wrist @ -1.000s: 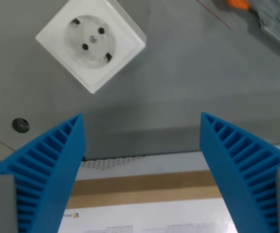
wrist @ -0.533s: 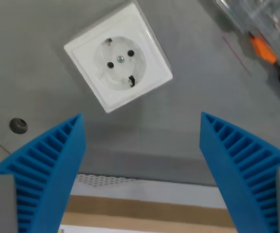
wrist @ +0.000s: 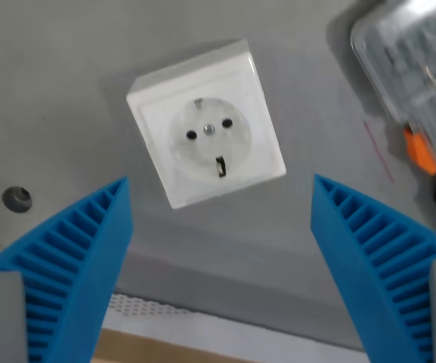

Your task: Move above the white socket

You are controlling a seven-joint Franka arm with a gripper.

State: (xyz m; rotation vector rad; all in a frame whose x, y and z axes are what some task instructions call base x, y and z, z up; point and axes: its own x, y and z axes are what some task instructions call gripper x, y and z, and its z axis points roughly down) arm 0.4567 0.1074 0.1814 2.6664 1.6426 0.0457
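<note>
A white square socket (wrist: 206, 122) lies on the grey table, just above the middle of the wrist view and turned at a slant. Its round face shows two pin holes, a centre screw and earth clips. My gripper (wrist: 219, 189) is open, its two blue ribbed fingers (wrist: 74, 257) spread wide at the lower left and lower right. The socket's lower edge sits just beyond the gap between the fingertips. Nothing is held between them.
A clear plastic box (wrist: 414, 68) with an orange part (wrist: 422, 151) lies at the upper right. A round hole (wrist: 17, 199) marks the table at the left. A perforated white strip (wrist: 157, 311) runs along the table's edge at the bottom.
The camera has moved, so the socket has shifted from the upper left toward the view's middle and appears turned. The cardboard and paper at the bottom have mostly dropped out of view. The fingers stay spread.
</note>
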